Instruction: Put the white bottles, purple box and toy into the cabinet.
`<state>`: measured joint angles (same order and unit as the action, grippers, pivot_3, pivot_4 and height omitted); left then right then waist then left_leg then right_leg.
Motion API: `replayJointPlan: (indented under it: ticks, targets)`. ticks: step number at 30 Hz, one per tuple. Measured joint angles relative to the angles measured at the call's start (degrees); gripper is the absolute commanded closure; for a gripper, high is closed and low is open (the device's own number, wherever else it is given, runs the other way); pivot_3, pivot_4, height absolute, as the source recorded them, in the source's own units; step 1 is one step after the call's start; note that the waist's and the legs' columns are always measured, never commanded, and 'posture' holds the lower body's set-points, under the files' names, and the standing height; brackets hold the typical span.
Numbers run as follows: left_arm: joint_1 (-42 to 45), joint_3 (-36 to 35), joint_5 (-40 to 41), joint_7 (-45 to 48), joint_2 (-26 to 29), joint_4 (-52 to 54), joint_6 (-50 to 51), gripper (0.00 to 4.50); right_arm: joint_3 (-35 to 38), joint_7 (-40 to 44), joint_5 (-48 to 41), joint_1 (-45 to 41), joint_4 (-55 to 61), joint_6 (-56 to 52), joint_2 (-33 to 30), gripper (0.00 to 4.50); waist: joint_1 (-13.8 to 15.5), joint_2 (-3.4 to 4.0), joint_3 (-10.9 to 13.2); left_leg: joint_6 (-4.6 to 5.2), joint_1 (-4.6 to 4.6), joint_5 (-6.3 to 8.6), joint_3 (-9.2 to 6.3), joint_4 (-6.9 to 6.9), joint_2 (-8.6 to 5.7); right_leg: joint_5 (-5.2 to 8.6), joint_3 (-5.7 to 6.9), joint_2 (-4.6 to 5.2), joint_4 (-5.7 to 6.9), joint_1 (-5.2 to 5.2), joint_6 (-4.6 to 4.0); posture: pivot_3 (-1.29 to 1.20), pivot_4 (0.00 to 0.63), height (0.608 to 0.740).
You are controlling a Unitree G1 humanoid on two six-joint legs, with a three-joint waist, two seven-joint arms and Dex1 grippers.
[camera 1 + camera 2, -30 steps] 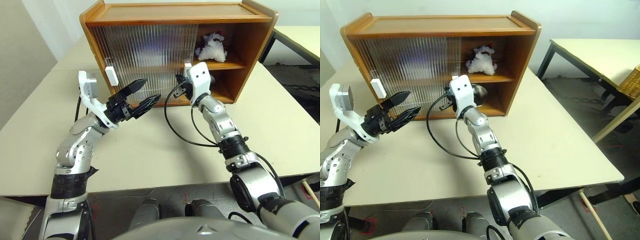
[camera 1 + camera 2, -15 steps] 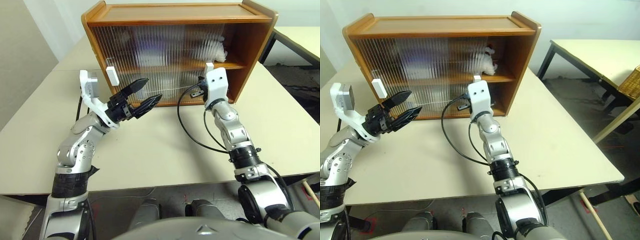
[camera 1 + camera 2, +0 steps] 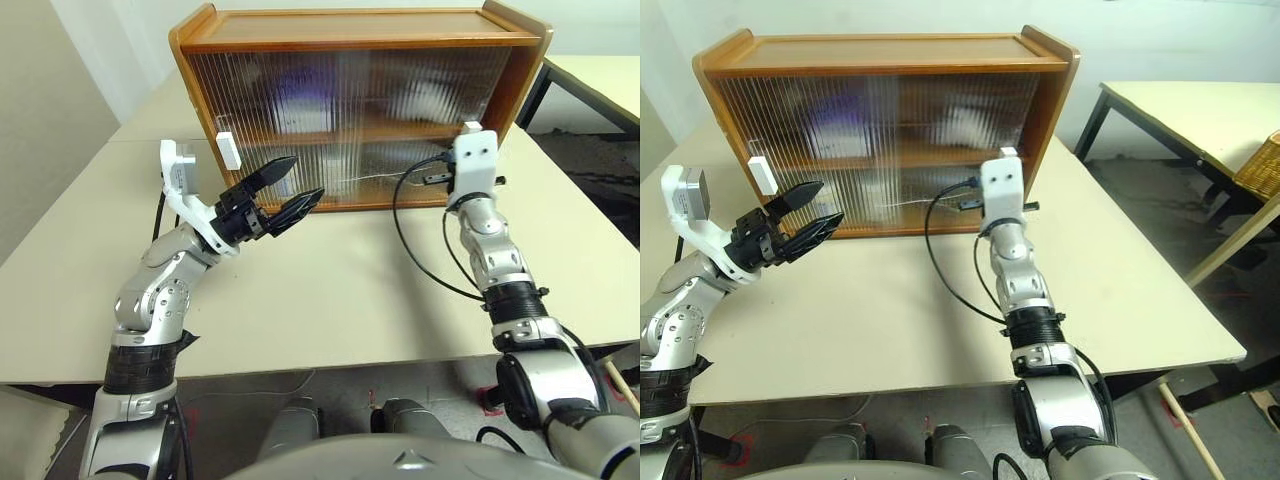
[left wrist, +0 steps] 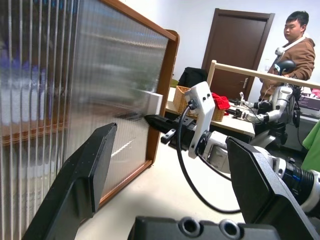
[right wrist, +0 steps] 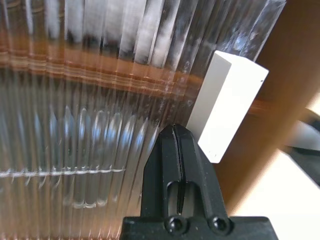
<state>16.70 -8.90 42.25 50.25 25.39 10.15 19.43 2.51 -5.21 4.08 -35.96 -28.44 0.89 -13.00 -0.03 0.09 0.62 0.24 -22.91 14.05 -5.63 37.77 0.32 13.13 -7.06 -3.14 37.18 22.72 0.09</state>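
The cabinet [image 3: 360, 25] stands at the back of the table with both ribbed doors drawn across its front. Through the ribs a purple blur [image 3: 290, 95] and a white blur [image 3: 432, 100] show on the upper shelf, likely the purple box and the toy. The white bottles cannot be made out. My right gripper [image 5: 175, 134] is shut, its tip against the door right beside the white block handle [image 5: 227, 105] at the cabinet's right end. My left gripper [image 3: 303, 178] hangs open and empty in front of the left door, below its handle [image 3: 225, 150].
A black cable [image 3: 420, 240] loops from my right wrist over the beige table [image 3: 330, 300]. A second table [image 3: 1200, 110] and a wicker basket [image 3: 1265, 160] stand to the right. A person [image 4: 300, 35] stands by a door in the background.
My right gripper has swept to the right along the cabinet front, taking the handle and door with it. The opening that showed the toy is now covered. The left arm kept still.
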Motion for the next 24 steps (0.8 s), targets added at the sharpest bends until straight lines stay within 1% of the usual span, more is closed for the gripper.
replayJointPlan:
  ticks: [5, 8, 11, 17, 20, 24]
  targets:
    - [0.0, 0.1, 0.0, 0.0, -0.3, 0.0, 0.0, 0.0, 0.8, -2.1, 0.9, -0.4, -1.9, 2.0, -0.8, 4.48, -0.2, 0.02, 0.0, 0.18, 0.05, -0.11, 0.0, -0.11, 0.04, 0.01, 0.03, -0.04, 0.0, 0.02, 0.02, 0.01, 0.01, 0.74]
    - [0.0, 0.2, 0.0, 0.1, -0.3, 0.0, 0.0, 0.0, 0.8, -2.9, 1.2, -0.8, -2.9, 2.7, -0.8, 4.48, 0.0, 0.03, 0.0, 0.66, 0.01, -0.39, 0.01, -0.06, 0.04, 0.08, 0.02, -0.02, -0.01, 0.0, 0.09, 0.01, 0.01, 0.74]
    - [0.0, 0.2, 0.0, 0.1, -0.3, 0.0, 0.0, 0.0, 0.9, -2.7, 1.0, -1.1, -3.4, 3.0, -0.8, 4.48, 0.0, 0.02, 0.0, 0.65, -0.06, -0.38, 0.04, -0.01, 0.03, 0.11, 0.0, 0.0, -0.09, 0.0, 0.09, 0.01, 0.004, 0.74]
    - [0.0, 0.3, 0.0, 0.3, -0.6, 0.0, 0.0, 0.0, 1.6, 3.3, -2.0, -0.8, -2.8, 4.1, -1.0, 4.48, -0.4, 0.02, 0.0, 0.63, -0.08, -0.37, 0.06, -0.05, 0.04, 0.1, 0.0, -0.02, -0.1, 0.04, 0.07, 0.01, 0.004, 0.74]
    - [-0.2, 0.8, -0.1, 0.4, -1.0, 0.0, 0.0, 0.0, 1.5, 5.9, -2.5, 1.7, 0.2, 4.7, -1.0, 4.48, -0.7, 0.03, 0.0, 0.63, -0.05, -0.37, 0.06, -0.1, 0.06, -0.04, 0.02, -0.04, -0.09, 0.04, 0.28, 0.01, 0.004, 0.74]
    - [-0.5, 0.9, -0.1, 0.4, -1.3, 0.1, -0.1, 0.0, 1.5, 8.4, -3.3, 5.4, 5.2, 4.5, -1.1, 4.48, -0.8, 0.03, 0.0, 0.64, -0.06, -0.38, 0.03, -0.11, 0.07, -0.07, 0.05, -0.04, -0.09, 0.03, 0.24, 0.01, 0.011, 0.74]
